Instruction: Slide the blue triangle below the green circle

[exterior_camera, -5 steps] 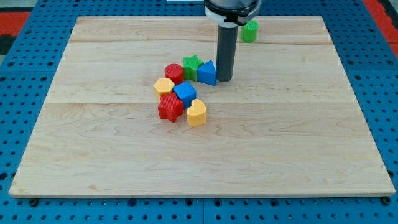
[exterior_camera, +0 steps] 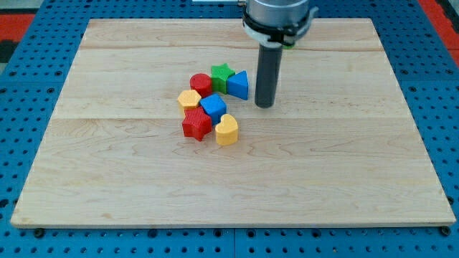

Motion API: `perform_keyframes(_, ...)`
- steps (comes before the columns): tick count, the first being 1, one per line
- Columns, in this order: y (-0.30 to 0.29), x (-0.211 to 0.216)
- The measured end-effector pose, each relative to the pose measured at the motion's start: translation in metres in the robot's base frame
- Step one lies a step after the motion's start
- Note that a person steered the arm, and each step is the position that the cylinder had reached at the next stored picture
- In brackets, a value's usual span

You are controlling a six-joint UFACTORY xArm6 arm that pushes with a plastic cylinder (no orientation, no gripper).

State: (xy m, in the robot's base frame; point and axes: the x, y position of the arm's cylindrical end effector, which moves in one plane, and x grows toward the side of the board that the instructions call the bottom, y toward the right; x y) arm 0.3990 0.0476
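The blue triangle (exterior_camera: 239, 84) lies just above the middle of the wooden board (exterior_camera: 344, 158), at the right end of a cluster of blocks. My tip (exterior_camera: 265, 105) rests on the board just right of it and slightly lower, with a small gap between them. The green circle barely shows: the arm's head (exterior_camera: 278, 14) at the view's top covers most of it.
Touching the triangle's left is a green star (exterior_camera: 222, 73), then a red circle (exterior_camera: 201, 84). Below them lie a yellow hexagon (exterior_camera: 188, 99), a blue cube (exterior_camera: 213, 107), a red star (exterior_camera: 196, 125) and a yellow heart (exterior_camera: 226, 130).
My tip has moved right and a little down, off the blue triangle's right side. The arm's head now hides most of the green circle. The blocks have not moved.
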Motion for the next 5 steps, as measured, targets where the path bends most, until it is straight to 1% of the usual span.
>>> perform_keyframes(1,-0.014,-0.032)
perform_keyframes(2,-0.015,-0.045)
perform_keyframes(3,0.005,-0.027)
perform_keyframes(4,0.020,0.010)
perform_keyframes(5,-0.019,0.016)
